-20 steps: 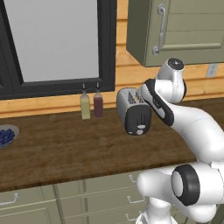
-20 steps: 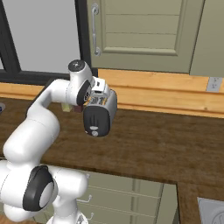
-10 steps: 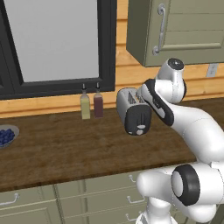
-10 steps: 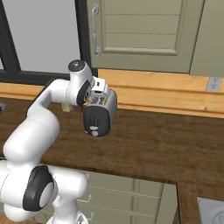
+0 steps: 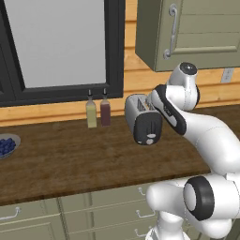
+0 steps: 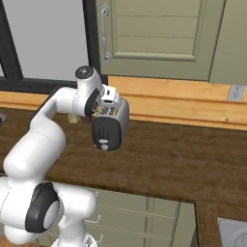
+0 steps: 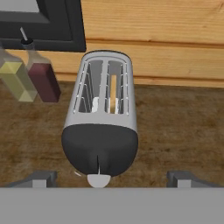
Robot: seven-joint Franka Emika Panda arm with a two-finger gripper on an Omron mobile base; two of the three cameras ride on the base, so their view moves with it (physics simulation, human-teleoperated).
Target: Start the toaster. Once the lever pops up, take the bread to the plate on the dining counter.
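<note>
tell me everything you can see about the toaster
The toaster is a small rounded silver-grey body with two slots on top and a glossy black end panel facing the robot. A pale lever sits low on that panel. A thin pale bread slice stands in the right slot. It stands upright on the wood worktop, right of two bottles, untouched.

Landmark: toaster [image 7: 103,122]. Counter [image 5: 70,159] in front of it bare and open, likewise the stretch to its right. Left of the toaster, two bottles, olive [image 7: 15,78] and dark red [image 7: 41,78], stand close together against the wall, just beside it. Wood wall directly behind. Wall cabinet [image 5: 197,33] overhangs above.
</note>
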